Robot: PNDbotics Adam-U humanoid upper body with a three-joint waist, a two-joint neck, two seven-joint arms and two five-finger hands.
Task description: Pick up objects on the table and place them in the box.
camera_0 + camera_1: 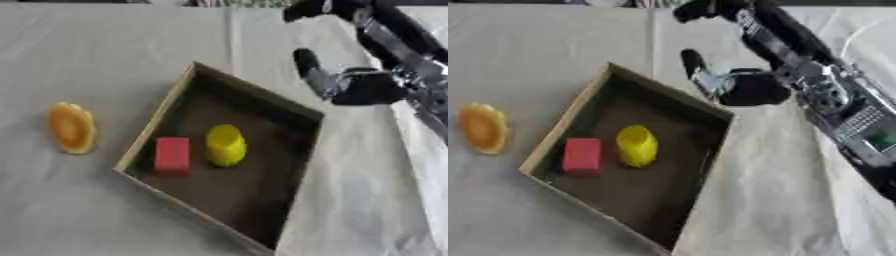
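Right hand (363, 87) beyond box (162, 112) far rim, fingers (306, 62) relaxed, holding nothing. Below fingers: yellow cup (226, 145), red block (172, 154). Leftward, orange piece (71, 127) on open cloth.

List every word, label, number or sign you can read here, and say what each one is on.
No text can be read.
Right arm: pale and green patches that could be labels, too blurred to read.
Box, red block, yellow piece, orange piece, cloth: no visible markings.
Right hand: no visible markings.
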